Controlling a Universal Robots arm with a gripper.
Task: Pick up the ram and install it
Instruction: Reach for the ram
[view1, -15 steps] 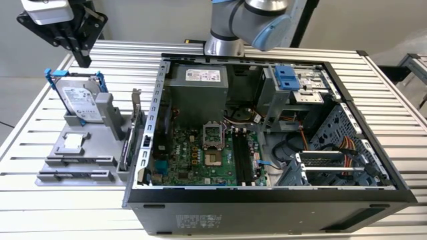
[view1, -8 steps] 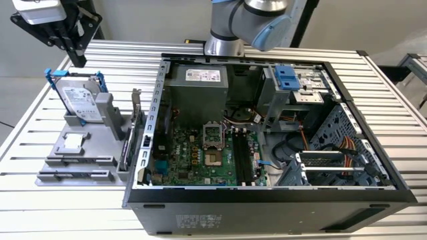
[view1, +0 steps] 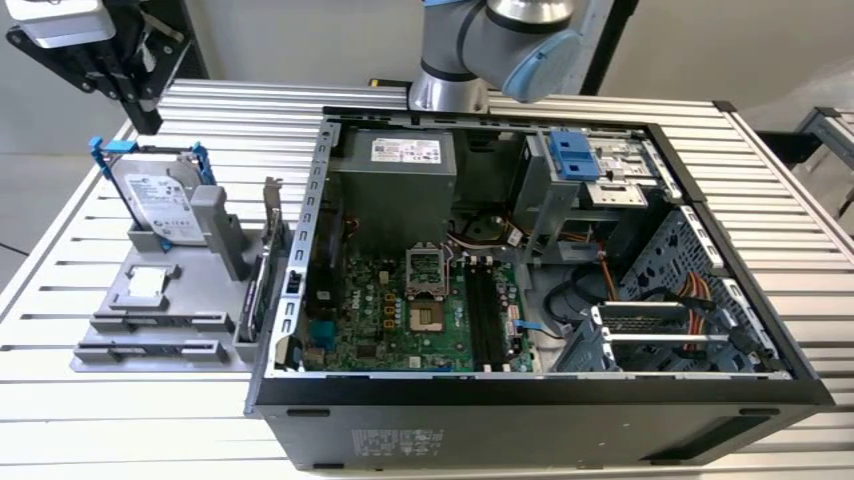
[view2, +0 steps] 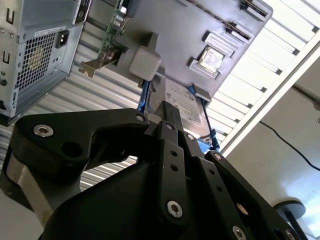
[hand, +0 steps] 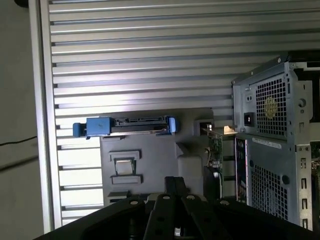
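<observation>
Hand (view2: 168, 111) over gray fixture (hand: 150, 145), grip state unclear; hard drive (hand: 135, 130), computer case (hand: 270, 115) beside.

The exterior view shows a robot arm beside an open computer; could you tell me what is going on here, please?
A robot arm is working at an open computer case on the slatted table. Its claw hangs above the grey holder beside the case, near the blue-framed hard drive standing in it. The motherboard's long black slots look empty, so the install has not happened yet.
</observation>
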